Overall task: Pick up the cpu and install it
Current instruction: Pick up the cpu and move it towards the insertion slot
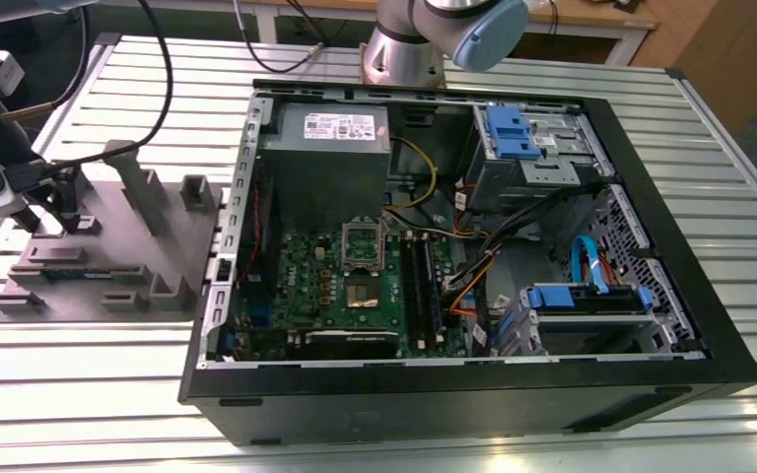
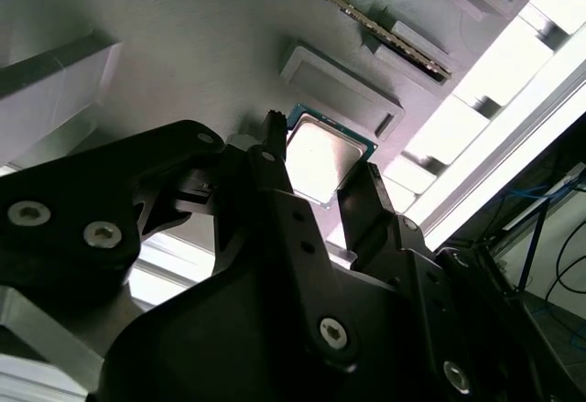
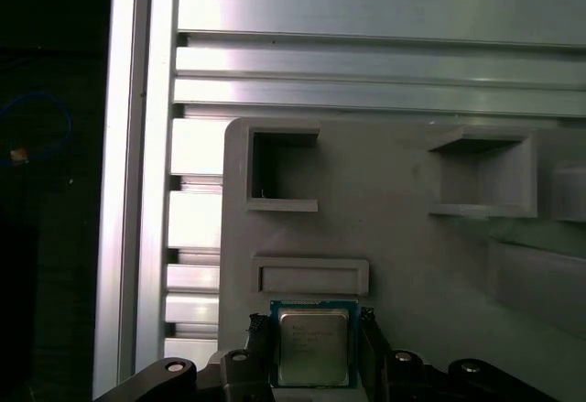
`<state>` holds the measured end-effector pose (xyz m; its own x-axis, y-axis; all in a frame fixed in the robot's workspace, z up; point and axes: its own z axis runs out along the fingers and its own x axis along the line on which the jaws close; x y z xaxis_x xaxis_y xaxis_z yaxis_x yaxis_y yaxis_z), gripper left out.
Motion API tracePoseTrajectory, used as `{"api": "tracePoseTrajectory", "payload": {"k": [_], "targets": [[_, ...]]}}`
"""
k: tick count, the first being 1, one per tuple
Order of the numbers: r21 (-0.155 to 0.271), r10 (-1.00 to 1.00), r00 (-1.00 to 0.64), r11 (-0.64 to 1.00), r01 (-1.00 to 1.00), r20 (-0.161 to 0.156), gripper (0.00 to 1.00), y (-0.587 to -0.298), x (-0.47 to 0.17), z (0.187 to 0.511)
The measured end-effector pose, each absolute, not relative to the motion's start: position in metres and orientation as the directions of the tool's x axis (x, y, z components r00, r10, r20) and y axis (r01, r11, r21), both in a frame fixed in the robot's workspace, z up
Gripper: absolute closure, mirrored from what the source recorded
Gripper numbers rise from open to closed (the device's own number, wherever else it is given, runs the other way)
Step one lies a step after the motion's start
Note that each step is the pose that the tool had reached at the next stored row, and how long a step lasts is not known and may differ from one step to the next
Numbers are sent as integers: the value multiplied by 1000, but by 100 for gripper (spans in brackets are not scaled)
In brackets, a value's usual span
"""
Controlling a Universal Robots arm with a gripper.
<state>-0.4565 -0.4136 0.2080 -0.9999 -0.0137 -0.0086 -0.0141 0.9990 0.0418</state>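
Your black two-fingered hand (image 1: 52, 222) is down over the grey moulded plastic plate (image 1: 103, 266), which lies on the slatted aluminium desk (image 1: 352, 434) close to the desk edge at the exterior view's left. The open black computer case (image 1: 484, 394) takes up the middle of the desk beside the plate. Its green motherboard (image 1: 339, 286) lies flat inside, well apart from the hand.

In both wrist views the cpu (image 3: 313, 347) (image 2: 322, 157) sits between the tips of the hand (image 3: 314, 349) (image 2: 320, 162). It is a small, flat, square chip. Its silver-grey metal lid has rounded corners, a dull sheen and some faint print, and a thin green rim runs round the lid. It lies parallel to the plate's surface.

The hand's fingers (image 3: 259, 352) (image 2: 362, 201) are pressed against two opposite edges of the cpu, with no gap showing on either side, so the hand is pinching the chip. You cannot tell from these views whether the chip is resting on the plate or just clear of it.

The cpu is just beside a low raised rectangular frame (image 3: 311, 277) (image 2: 339, 86) moulded into the plate (image 3: 403, 237). Beyond that frame the first wrist view shows a deeper square pocket (image 3: 284, 168), near the plate's corner. The bright slats of the desk (image 3: 366, 54) run past the plate's edge there.
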Motion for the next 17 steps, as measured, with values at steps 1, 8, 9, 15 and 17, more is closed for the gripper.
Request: {"api": "tracePoseTrajectory", "payload": {"k": [1,8,9,15,17], "targets": [[42,-14,-1000,999,-14,-9,53,-414,-456,208],[42,-14,-1000,999,-14,-9,53,-414,-456,210],[42,-14,-1000,999,-14,-9,53,-414,-456,211],[42,-14,-1000,999,-14,-9,53,-414,-456,212],[42,-14,-1000,999,-14,-8,53,-414,-456,212]]}}
